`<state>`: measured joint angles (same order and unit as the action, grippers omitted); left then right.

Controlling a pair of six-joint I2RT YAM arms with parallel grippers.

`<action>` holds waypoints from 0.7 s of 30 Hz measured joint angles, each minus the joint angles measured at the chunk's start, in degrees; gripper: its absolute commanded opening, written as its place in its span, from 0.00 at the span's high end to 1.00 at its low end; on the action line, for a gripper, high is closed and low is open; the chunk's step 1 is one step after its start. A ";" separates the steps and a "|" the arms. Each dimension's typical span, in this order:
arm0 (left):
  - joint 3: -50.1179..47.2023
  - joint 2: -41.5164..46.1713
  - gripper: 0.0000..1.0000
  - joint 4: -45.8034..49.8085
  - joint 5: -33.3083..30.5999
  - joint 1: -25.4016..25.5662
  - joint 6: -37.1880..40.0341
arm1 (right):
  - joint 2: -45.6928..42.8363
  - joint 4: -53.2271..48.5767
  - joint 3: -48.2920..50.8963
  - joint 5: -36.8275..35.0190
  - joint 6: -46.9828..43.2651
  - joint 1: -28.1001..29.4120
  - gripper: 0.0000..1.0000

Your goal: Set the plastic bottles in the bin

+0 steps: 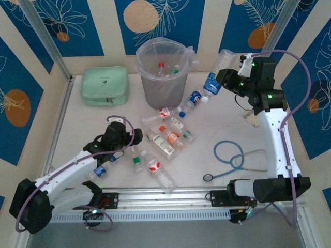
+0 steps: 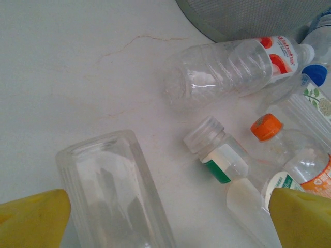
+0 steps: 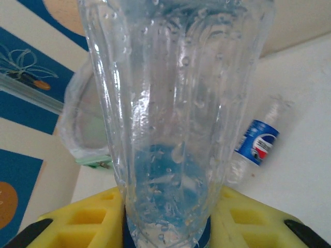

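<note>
right gripper (image 1: pixel 223 78): clamping a blue-label bottle (image 1: pixel 211 83) just right of the bin (image 1: pixel 155 90)
left gripper (image 1: pixel 123 138): hanging wide open in front of the bin

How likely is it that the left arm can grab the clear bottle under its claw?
Likely yes. The left claw is wide open, the clear bottle lies between its yellow fingers with nothing on top, and the green-labelled bottle beside it lies apart.

Blue-labelled bottle (image 1: pixel 211 83) in right claw (image 1: pixel 221 78) — near bin (image 1: pixel 155 90)
</note>
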<state>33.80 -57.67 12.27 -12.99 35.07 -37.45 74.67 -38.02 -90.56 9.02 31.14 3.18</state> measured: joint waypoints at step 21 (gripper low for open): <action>-1.90 0.44 0.03 -1.14 0.52 2.69 -3.21 | 37.88 5.07 -37.64 -6.75 -4.85 16.31 1.00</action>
<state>31.90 -57.23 11.14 -12.47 37.76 -40.66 112.55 -32.95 -128.20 2.26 26.28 19.49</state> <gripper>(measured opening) 0.971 0.318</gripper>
